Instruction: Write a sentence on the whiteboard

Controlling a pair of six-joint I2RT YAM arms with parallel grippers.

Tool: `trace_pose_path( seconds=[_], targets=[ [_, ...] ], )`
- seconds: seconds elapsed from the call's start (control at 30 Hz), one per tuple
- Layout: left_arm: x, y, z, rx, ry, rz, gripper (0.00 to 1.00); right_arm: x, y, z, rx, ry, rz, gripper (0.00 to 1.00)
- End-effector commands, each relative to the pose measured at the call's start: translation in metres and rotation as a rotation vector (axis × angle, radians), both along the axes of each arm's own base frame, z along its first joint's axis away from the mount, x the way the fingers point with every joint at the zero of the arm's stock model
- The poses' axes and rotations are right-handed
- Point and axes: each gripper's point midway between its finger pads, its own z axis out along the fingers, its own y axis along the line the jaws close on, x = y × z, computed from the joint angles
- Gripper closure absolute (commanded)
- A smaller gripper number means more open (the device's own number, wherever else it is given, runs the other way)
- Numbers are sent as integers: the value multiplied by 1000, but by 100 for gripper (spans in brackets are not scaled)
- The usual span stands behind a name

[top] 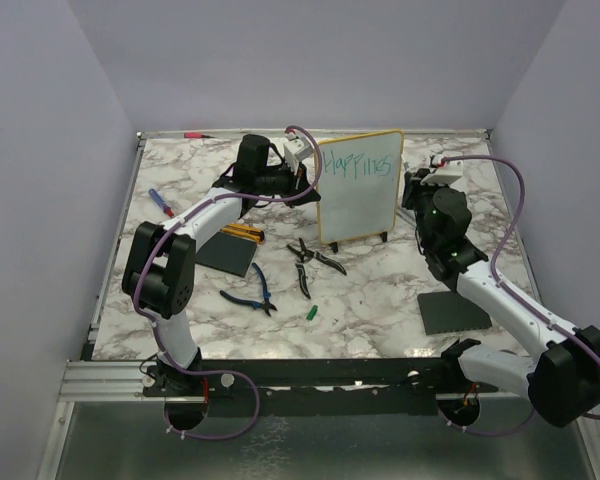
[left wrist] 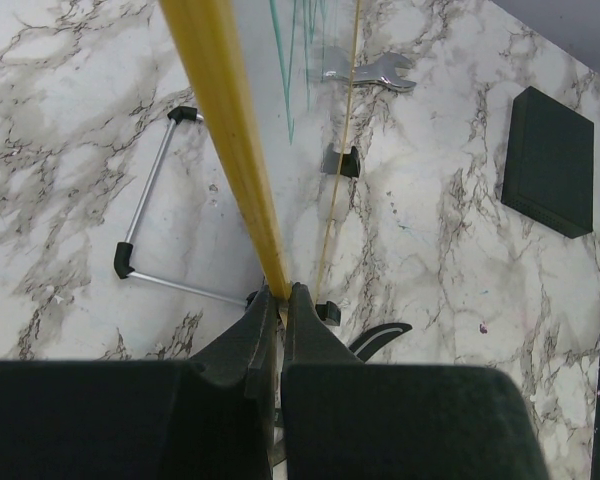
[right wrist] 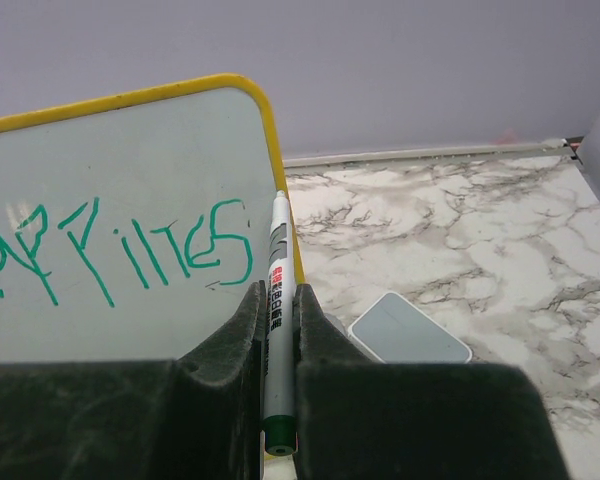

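1. Toward the back of the counter (top: pixel 380 300) stands the whiteboard (top: pixel 358 200), upright on its feet, one line of the sentence (top: pixel 360 166) written.
2. Left pincer (left wrist: pixel 283 295) pinches its yellow rim, seemingly steadying it against writing pressure.
3. Right pincer (right wrist: pixel 277 292) grips a marker (right wrist: pixel 278 240), tip by the right rim.

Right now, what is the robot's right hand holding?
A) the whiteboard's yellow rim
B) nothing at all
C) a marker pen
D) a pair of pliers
C: the right wrist view shows the right hand shut on a marker pen with a green end, next to the whiteboard.
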Motion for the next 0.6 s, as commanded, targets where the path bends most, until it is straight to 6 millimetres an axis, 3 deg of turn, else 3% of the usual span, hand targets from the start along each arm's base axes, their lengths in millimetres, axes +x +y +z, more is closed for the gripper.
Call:
trace_pose_path(
  seconds=[0.0, 0.57],
  targets=[
    [-3, 1, 11, 2, -58, -8, 100, 7, -2, 20, 4, -58, -2, 99],
    [-3, 1, 12, 3, -62, -8, 100, 15, 13, 14, -10, -43, 77, 99]
  ],
)
